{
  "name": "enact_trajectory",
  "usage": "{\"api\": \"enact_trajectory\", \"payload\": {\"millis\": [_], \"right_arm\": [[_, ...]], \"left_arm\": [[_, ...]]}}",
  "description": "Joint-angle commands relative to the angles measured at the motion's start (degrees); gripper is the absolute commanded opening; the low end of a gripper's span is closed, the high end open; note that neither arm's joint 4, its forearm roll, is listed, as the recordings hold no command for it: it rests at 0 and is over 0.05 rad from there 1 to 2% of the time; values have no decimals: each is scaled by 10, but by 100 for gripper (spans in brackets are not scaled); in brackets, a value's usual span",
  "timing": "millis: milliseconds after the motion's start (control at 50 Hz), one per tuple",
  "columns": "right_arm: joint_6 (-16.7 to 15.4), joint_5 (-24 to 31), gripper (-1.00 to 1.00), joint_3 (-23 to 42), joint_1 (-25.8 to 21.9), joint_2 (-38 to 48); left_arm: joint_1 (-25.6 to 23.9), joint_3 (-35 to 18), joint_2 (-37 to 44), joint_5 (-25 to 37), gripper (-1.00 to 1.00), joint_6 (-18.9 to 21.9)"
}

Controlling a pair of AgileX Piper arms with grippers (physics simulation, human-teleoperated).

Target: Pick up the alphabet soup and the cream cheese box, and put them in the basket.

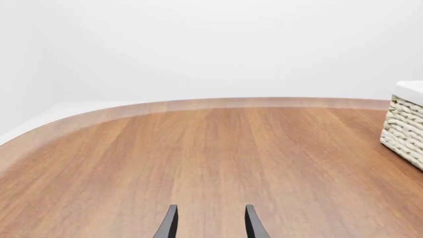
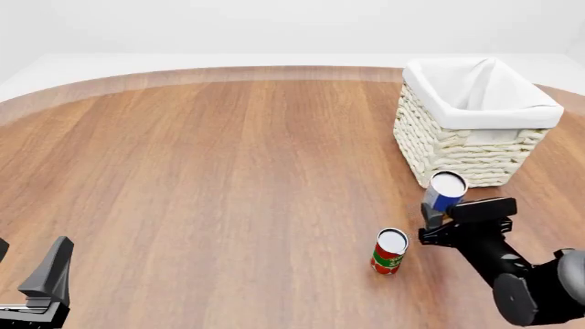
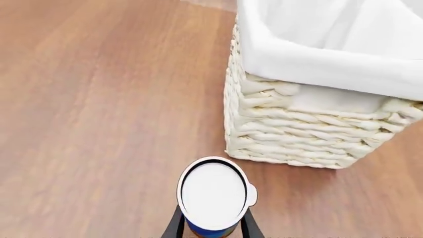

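Ahead sits the basket [image 2: 475, 130]; just before its near wall, my right gripper [image 2: 437, 221] clamps the alphabet soup [image 2: 444, 192], lifted off the table [image 2: 229, 178]. Far from the basket, my left gripper [image 1: 210, 223] gapes, holding nothing.

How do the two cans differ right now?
The alphabet soup has a blue label; the red and green can does not. The soup is gripped in the right pincer, apparently lifted off the table and tilted; the red and green can stands upright on it, untouched. Both are small cylinders with pale tops.
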State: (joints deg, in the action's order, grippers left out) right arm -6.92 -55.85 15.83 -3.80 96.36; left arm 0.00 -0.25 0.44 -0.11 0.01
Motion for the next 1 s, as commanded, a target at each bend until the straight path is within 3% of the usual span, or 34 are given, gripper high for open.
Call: {"api": "enact_trajectory", "payload": {"millis": [20, 240, 440, 540, 1000], "right_arm": [[-8, 52, -100, -17, 9, -95], [-42, 157, -100, -1, 23, -200], [-61, 220, -100, 20, 33, -255], [-82, 284, -100, 51, 35, -298], [-128, 399, -100, 171, 34, -326]], "left_arm": [[0, 0, 0, 0, 100, 0], [0, 0, 0, 0, 100, 0], [0, 0, 0, 0, 100, 0], [0, 0, 0, 0, 100, 0], [0, 0, 0, 0, 100, 0]]}}
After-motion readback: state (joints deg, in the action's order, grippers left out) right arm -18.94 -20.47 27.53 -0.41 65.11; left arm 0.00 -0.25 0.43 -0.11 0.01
